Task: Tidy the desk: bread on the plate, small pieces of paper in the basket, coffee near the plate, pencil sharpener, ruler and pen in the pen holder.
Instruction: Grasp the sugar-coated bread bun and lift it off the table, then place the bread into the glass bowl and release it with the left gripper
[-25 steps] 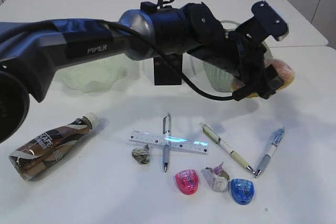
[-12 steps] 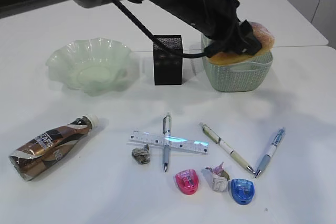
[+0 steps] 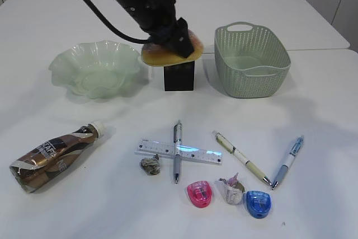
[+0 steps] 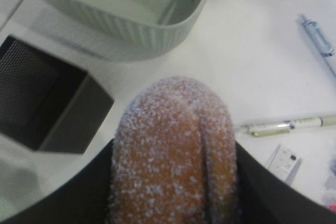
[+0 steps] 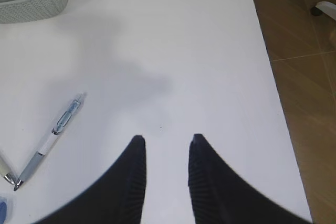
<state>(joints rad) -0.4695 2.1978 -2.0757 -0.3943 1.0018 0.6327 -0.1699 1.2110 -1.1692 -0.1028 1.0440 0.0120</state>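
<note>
Sugared bun (image 3: 166, 53) clamped in left gripper (image 3: 168, 36) above pen holder (image 3: 179, 75), bound for ruffled plate (image 3: 95, 68); right gripper (image 5: 165, 145) parted, empty.

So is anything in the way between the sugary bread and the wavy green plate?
Nothing visible. The left claw holds the bread above the pen holder; the plate sits just beside it, with nothing showing between them.

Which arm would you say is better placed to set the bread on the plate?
Left: its pincer already holds the bread above the pen holder, beside the plate. The right pincer is empty.
</note>
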